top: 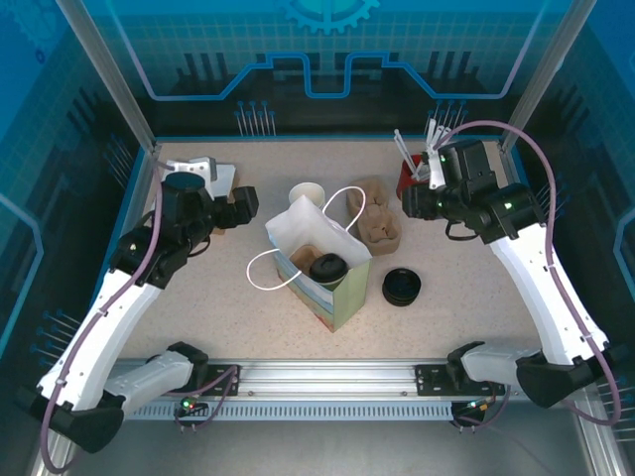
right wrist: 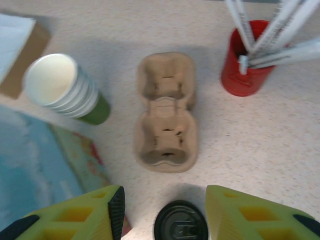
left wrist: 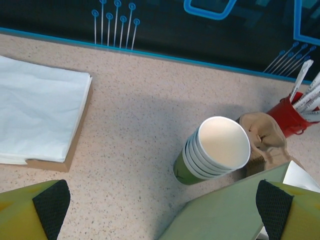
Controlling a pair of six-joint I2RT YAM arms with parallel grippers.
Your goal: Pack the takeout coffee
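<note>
The takeout coffee (top: 326, 270), a cup under a black lid, stands inside the open paper bag (top: 342, 297) at the table's middle. A stack of green paper cups (top: 308, 195) (left wrist: 215, 150) (right wrist: 65, 87) sits just behind the bag. Loose black lids (top: 401, 287) (right wrist: 181, 222) lie right of the bag. My left gripper (top: 246, 206) (left wrist: 160, 210) hovers open, left of the bag, with nothing between its fingers. My right gripper (top: 417, 203) (right wrist: 166, 212) hangs open above the table, near the cup carrier, with the lids on the table below it.
A brown pulp cup carrier (top: 377, 223) (right wrist: 167, 112) lies behind the bag on the right. A red cup of straws (top: 409, 178) (right wrist: 247, 60) stands at the back right. White napkins (top: 213, 171) (left wrist: 35, 120) lie at the back left.
</note>
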